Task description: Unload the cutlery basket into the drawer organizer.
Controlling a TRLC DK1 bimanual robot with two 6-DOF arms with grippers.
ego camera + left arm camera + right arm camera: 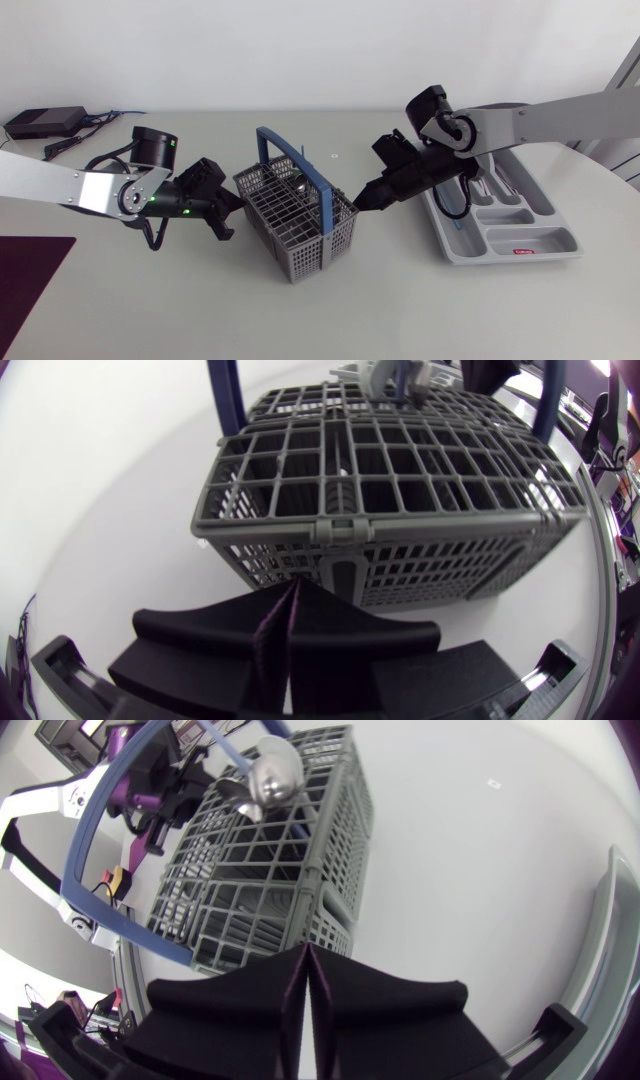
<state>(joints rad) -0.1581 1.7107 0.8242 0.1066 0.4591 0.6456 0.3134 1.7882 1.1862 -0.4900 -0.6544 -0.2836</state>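
The grey cutlery basket (300, 222) with a blue handle (285, 150) stands mid-table, a spoon (298, 185) upright inside it. My left gripper (232, 206) is shut and empty, just off the basket's left wall. My right gripper (361, 203) is shut too, with its tip at the basket's right corner. The grey drawer organizer (520, 238) lies to the right and holds some cutlery (482, 190). In the left wrist view the shut gripper (290, 588) faces the basket (390, 500). In the right wrist view the gripper (303, 954) is beside the basket (260, 870), with the spoon (275, 775) showing.
A black box (45, 122) with cables sits at the back left. A dark mat (30, 270) covers the front left corner. The organizer's rim (600, 920) shows beside my right gripper. Bare tabletop lies in front of the basket.
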